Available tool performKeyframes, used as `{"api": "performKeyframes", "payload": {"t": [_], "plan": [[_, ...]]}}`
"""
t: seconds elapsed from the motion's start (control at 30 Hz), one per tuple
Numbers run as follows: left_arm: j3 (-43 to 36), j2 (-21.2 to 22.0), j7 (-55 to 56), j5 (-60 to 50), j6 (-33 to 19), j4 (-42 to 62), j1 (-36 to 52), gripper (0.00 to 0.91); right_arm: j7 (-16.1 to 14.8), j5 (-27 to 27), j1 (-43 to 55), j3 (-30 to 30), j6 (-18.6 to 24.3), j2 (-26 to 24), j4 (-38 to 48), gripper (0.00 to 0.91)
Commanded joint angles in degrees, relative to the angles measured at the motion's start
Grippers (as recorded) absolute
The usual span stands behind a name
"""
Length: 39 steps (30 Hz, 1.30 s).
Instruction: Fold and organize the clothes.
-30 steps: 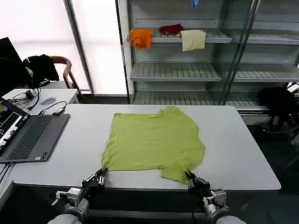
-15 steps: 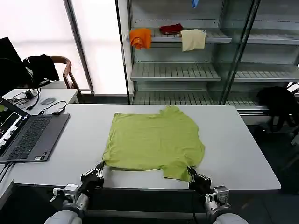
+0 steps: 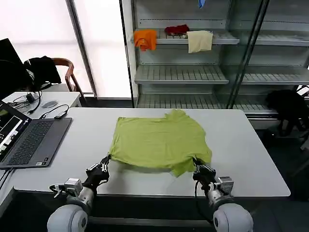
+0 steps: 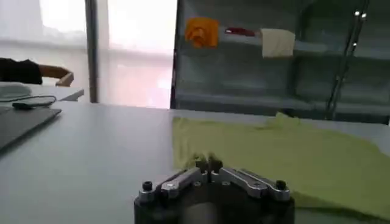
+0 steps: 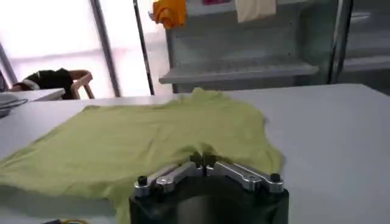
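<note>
At the table's (image 3: pixel 251 159) near edge, our left gripper (image 3: pixel 107 158) pinched the shirt's (image 3: pixel 159 142) near-left corner, jaws closed on the cloth. Our right gripper (image 3: pixel 195 162) clamped its near-right corner, lifting that hem. Beyond, the shirt lay spread mid-table.

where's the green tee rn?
Head view: T-shirt lies mid-table, right of the laptop; left gripper and right gripper pinch its near corners.
</note>
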<state>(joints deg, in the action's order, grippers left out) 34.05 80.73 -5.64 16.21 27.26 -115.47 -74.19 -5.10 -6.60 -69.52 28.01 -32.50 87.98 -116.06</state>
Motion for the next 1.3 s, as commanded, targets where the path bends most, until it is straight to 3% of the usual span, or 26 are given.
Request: {"api": "performKeyframes", "payload": {"t": [0.03,0.7,0.73,0.77,0.8,0.93,0.97,1.0,1.03,1.07,1.1,1.3], "plan": [[-0.1,0.3,0.6,3.3,0.2,3.6,5.8,0.010,0.2,0.9,7.3,-0.3,-0.2,0.7,5.1,0.000],[-0.8,-0.3,0.2,2.2,-0.5,14.3,13.6,0.020,-0.3,4.6,15.4,-0.4,0.6,1.3,15.9,0.020],[-0.9,-0.3,0.1,1.9,-0.5,14.6,13.8,0.020,-0.4,4.9,15.7,-0.4,0.8,1.3,16.5,0.131],[-1.0,-0.4,-0.1,1.9,-0.6,15.0,14.0,0.020,-0.4,5.1,16.0,-0.4,0.9,1.3,17.1,0.403],[-1.0,-0.4,-0.1,1.8,-0.7,15.1,14.2,0.020,-0.4,5.4,16.1,-0.4,1.0,1.4,17.5,0.907],[-1.3,-0.5,-0.5,0.7,-1.4,16.6,14.8,0.060,0.1,6.3,16.9,-0.5,1.2,1.9,19.2,0.907],[-1.4,-0.5,-0.6,0.4,-1.6,16.9,15.0,0.111,0.2,6.4,17.1,-0.5,1.4,2.0,19.5,0.907],[-1.4,-0.5,-0.7,-0.2,-2.0,17.3,15.1,0.302,0.3,6.4,17.4,-0.6,1.6,2.0,20.0,0.907],[-1.5,-0.5,-0.7,-0.3,-2.1,17.4,15.2,0.574,0.4,6.4,17.6,-0.6,1.7,2.0,20.1,0.907],[-1.5,-0.5,-0.7,-0.4,-2.1,17.6,15.5,0.786,0.7,6.4,18.2,-0.7,2.1,2.1,20.7,0.907],[-1.5,-0.6,-0.7,-0.7,-2.2,17.9,15.7,0.907,0.8,6.4,18.6,-0.7,2.5,2.2,21.1,0.907],[-1.5,-0.8,-0.7,-1.4,-2.4,18.5,16.8,0.907,1.7,6.6,20.9,-0.4,3.2,2.8,22.8,0.907]]}}
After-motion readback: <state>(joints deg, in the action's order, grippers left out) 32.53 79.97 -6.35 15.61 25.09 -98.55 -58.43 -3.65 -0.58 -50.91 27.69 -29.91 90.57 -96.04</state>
